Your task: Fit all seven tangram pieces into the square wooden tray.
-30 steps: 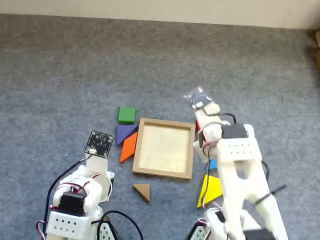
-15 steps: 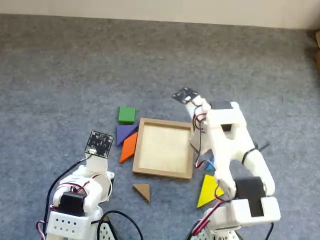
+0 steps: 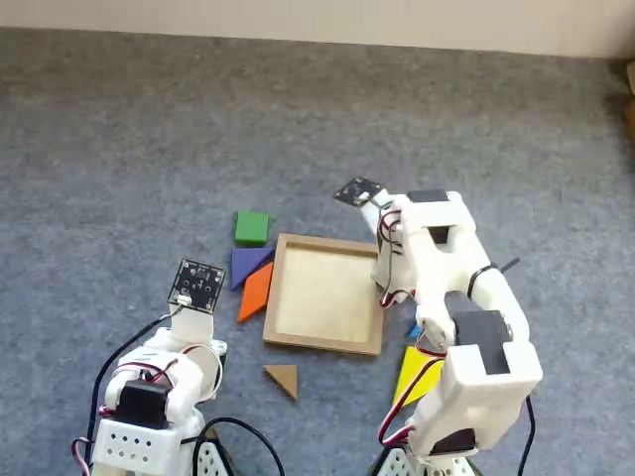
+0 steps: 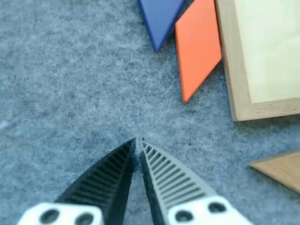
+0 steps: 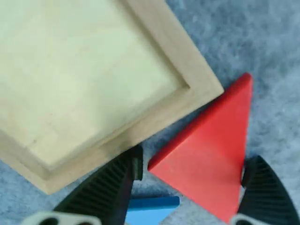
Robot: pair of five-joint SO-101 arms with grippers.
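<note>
Grey carpet (image 3: 139, 129) covers the whole surface, w/ a pale strip (image 3: 298, 15) along the far edge

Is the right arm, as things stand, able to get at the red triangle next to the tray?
Probably yes. The right gripper is open, with the red triangle between its fingers and nothing lying on top of it. The rim of the tray is close to one finger, so the room to close looks tight.

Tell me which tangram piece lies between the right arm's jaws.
The red triangle: it alone fills the gap between the right gripper's open jaws, lying beside the tray's corner.
</note>
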